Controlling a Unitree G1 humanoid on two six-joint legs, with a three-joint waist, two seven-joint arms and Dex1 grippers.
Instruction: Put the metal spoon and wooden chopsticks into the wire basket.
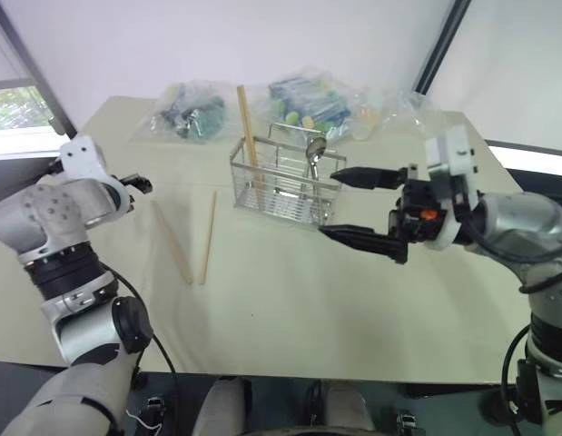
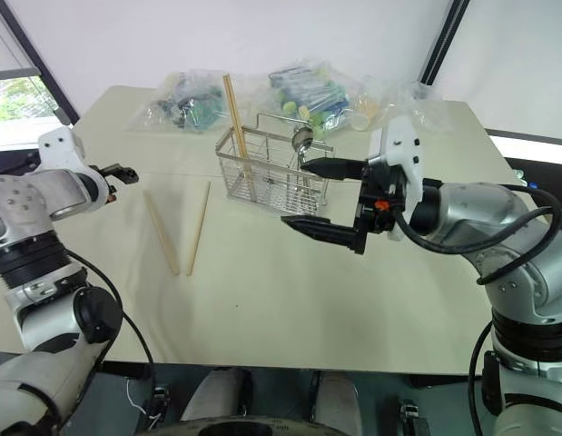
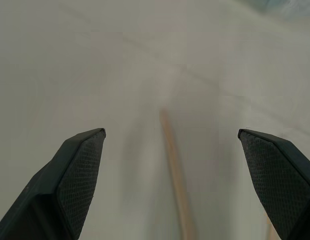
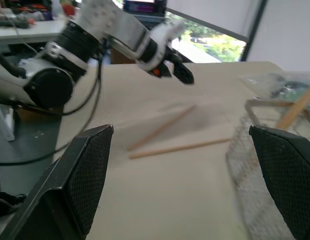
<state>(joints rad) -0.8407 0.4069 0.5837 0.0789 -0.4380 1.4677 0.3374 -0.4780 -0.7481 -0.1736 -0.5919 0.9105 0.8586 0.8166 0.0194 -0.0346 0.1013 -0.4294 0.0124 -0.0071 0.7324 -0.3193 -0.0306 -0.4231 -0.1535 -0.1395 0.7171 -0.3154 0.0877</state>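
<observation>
your wire basket [image 1: 282,186] stands mid-table, the metal spoon [image 1: 314,154] and two chopsticks [image 1: 248,132] upright inside. two wooden chopsticks [image 1: 192,238] lie on bare table to its left. left gripper [image 1: 140,184] and right gripper [image 1: 353,207] both spread wide, holding nothing.

Seen between the two spread, textured black fingers [image 3: 77,175] of the left hand [image 3: 177,187]: one blurred, slim, light-tan wooden chopstick [image 3: 176,180] lying lengthwise on a pale beige worktop [image 3: 119,70], apart from both fingers, nearer the middle of the gap.
</observation>
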